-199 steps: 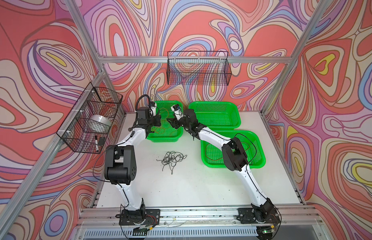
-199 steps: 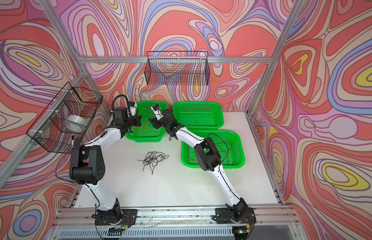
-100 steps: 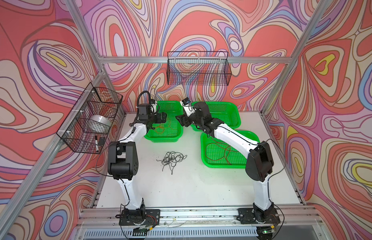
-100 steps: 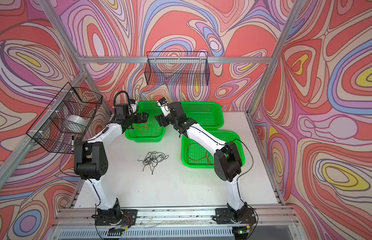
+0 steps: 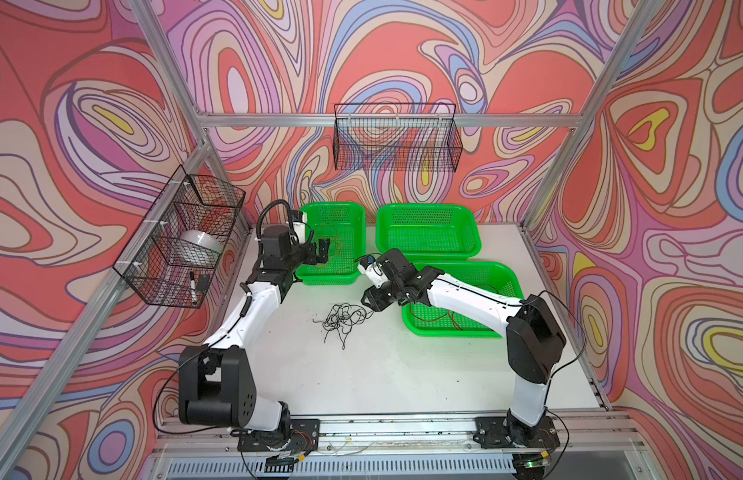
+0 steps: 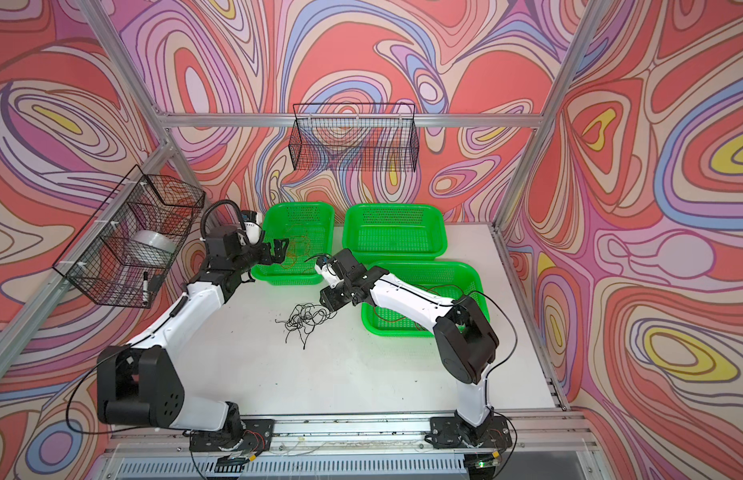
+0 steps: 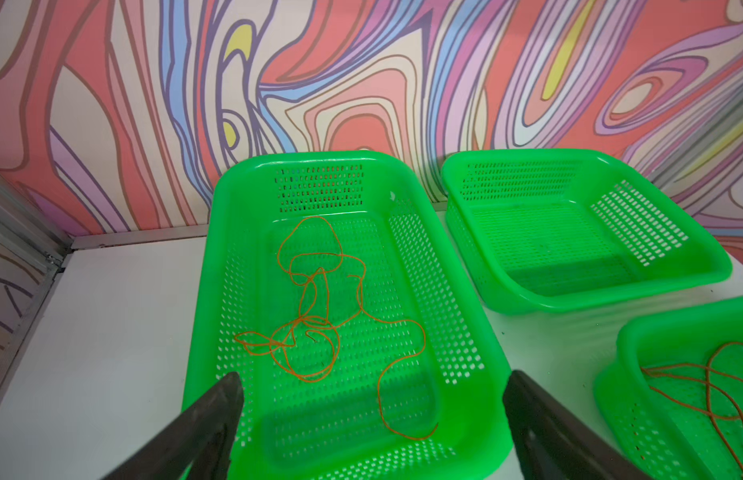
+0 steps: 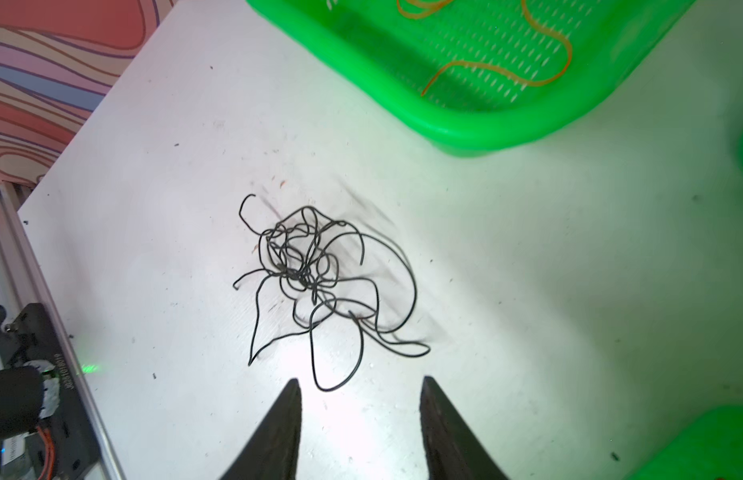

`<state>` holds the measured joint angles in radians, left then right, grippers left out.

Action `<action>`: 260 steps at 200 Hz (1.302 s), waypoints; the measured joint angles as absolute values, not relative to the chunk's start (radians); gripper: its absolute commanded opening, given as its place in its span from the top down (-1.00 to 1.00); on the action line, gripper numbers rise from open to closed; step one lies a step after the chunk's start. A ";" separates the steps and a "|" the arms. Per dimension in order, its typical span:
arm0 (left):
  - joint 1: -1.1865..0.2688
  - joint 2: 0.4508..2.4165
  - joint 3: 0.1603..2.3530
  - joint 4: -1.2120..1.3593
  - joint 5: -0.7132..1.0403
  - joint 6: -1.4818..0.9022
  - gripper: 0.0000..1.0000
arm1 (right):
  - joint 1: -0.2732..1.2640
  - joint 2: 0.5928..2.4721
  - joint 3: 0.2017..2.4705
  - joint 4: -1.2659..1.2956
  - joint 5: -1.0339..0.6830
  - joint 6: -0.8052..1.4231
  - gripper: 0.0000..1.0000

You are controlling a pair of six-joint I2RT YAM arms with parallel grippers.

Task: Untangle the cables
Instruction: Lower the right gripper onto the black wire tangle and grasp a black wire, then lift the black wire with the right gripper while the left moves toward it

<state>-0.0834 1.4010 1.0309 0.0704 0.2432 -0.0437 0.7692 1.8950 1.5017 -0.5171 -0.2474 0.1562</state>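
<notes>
Cables, black lot [image 8: 315,282]: lying as one knotted clump on the bare table [image 5: 403,374] between the two arms, outside every basket, apparently waiting as the last knot to be worked. Orange strands [image 7: 315,316]: resting in loose loops on the floor of the back-left basket [image 7: 319,158], looking already pulled free and parked by colour. More reddish-orange strands [image 7: 710,395]: lying in the near-right basket [image 5: 502,270]. Back-right basket [image 7: 527,153]: holding nothing visible, probably being kept for the black ones. Left gripper [image 7: 373,380]: hanging over the near end of the back-left basket, jaws standing wide apart, gripping nothing; reading as a let-go posture above the drop spot. Right gripper [image 8: 360,382]: pointing down at the table just beside the clump, jaws partly apart, nothing between them, nearest black loop sitting just ahead of the tips and seemingly not touching. Likely lining up to pinch an outer loop rather than the dense middle, leaving a free end room to slide out. Watching for the whole clump lifting together.
</notes>
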 measured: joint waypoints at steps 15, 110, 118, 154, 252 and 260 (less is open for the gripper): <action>-0.115 1.349 0.972 0.072 0.231 -0.029 -0.98 | 0.769 1.913 1.504 -0.525 -0.274 0.188 0.10; -0.220 1.134 0.817 0.072 0.147 0.001 -1.00 | 0.769 2.058 1.542 -0.572 -0.392 0.260 0.75; -0.222 1.128 0.809 0.072 0.140 0.001 -1.00 | 0.769 2.058 1.542 -0.569 -0.394 0.259 0.84; -0.224 1.074 0.745 0.093 0.134 0.022 -0.99 | 0.769 2.048 1.542 -0.564 -0.370 0.239 1.00; -0.237 0.969 0.630 0.151 0.336 0.116 -0.27 | 0.769 1.886 1.784 -0.691 -0.193 0.000 1.00; -0.241 0.970 0.624 0.157 0.360 0.121 -0.22 | 0.769 1.875 1.799 -0.700 -0.192 -0.025 1.00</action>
